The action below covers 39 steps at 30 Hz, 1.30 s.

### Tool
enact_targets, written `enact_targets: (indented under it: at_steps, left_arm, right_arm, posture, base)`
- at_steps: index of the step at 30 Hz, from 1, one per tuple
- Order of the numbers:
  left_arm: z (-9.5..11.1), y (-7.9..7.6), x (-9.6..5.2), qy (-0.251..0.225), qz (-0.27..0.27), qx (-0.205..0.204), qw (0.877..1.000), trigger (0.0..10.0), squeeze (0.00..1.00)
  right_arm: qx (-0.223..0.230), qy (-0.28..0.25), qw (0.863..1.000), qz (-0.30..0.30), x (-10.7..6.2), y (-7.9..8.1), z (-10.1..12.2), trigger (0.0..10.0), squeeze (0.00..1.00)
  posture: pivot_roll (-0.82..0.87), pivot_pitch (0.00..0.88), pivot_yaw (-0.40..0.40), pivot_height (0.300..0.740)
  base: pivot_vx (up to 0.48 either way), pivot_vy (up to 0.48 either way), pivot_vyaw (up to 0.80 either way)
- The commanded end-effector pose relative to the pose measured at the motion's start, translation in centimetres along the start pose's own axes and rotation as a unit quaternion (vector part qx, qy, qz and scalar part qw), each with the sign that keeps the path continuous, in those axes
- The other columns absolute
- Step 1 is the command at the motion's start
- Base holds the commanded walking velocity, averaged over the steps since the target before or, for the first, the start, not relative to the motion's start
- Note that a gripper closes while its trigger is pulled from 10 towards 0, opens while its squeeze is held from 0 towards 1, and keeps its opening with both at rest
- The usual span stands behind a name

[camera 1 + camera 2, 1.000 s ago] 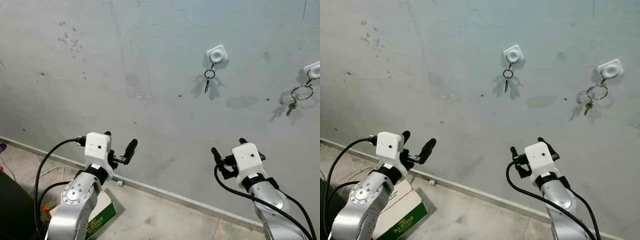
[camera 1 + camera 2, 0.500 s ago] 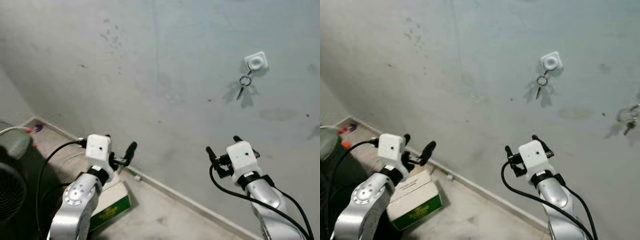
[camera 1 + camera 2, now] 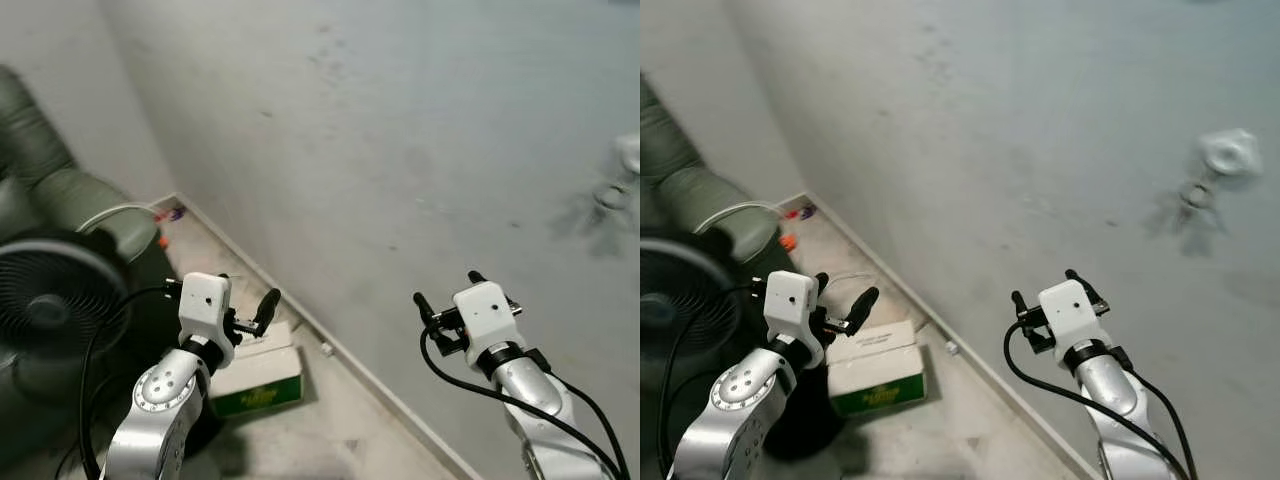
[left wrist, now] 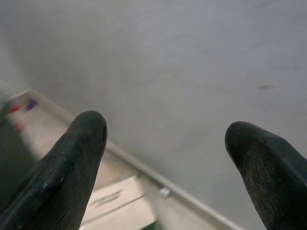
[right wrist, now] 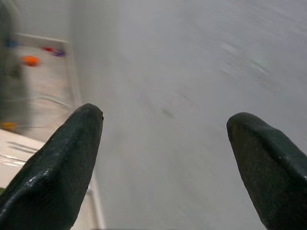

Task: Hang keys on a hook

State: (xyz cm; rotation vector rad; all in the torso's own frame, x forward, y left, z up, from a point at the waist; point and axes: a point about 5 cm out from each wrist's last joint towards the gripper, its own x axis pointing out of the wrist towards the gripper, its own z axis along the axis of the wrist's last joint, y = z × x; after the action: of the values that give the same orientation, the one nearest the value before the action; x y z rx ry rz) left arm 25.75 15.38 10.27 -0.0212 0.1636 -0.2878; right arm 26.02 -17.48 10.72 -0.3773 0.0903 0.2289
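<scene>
A white wall hook point(image 3: 1230, 152) with a key ring point(image 3: 1193, 193) hanging from it shows blurred at the far right of the grey wall. It also sits at the frame edge as the hook point(image 3: 630, 150) in the left eye view. My left gripper point(image 3: 245, 300) is held low on the left, open and holding nothing. My right gripper point(image 3: 447, 290) is open and bare too, well below and left of the hook. Both wrist views look between spread fingers point(image 4: 72, 163) point(image 5: 62, 158) at bare wall and floor.
A green armchair point(image 3: 40, 180) and a black fan point(image 3: 50, 310) stand at the left. A white and green box point(image 3: 255, 375) lies on the floor by the baseboard point(image 3: 330, 335). Small coloured items point(image 3: 170, 213) lie in the corner.
The camera has swung left: the hooks slid to the right edge and one left the picture, while the fan and armchair came into view. Both grippers stay open.
</scene>
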Motion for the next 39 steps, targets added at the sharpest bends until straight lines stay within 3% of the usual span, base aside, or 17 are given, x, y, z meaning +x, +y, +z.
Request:
enact_targets:
  at_steps: [1, 22, 39]
  left_arm:
    - [0.10, 0.30, 0.11, 0.002, 0.006, 0.006, 1.000, 10.0, 0.00]
    - [0.21, 0.10, 0.23, 0.000, 0.000, -0.005, 1.000, 10.0, 0.00]
    - [0.20, 0.09, 0.42, 0.005, 0.000, -0.003, 1.000, 10.0, 0.00]
  right_arm:
    - [0.002, 0.000, 1.000, 0.001, 0.06, 0.09, 0.04, 10.0, 0.00]
    - [0.010, -0.004, 1.000, 0.003, 0.32, 0.22, 0.22, 10.0, 0.00]
    - [0.011, -0.008, 1.000, 0.002, 0.49, 0.45, 0.44, 10.0, 0.00]
  posture:
    - [0.02, 0.000, 0.042, 0.740]
    - [0.03, 0.000, 0.040, 0.740]
    - [0.02, 0.000, 0.045, 0.740]
  base:
    - [0.000, 0.000, 0.44]
    - [0.000, 0.000, 0.00]
    - [0.000, 0.442, 0.00]
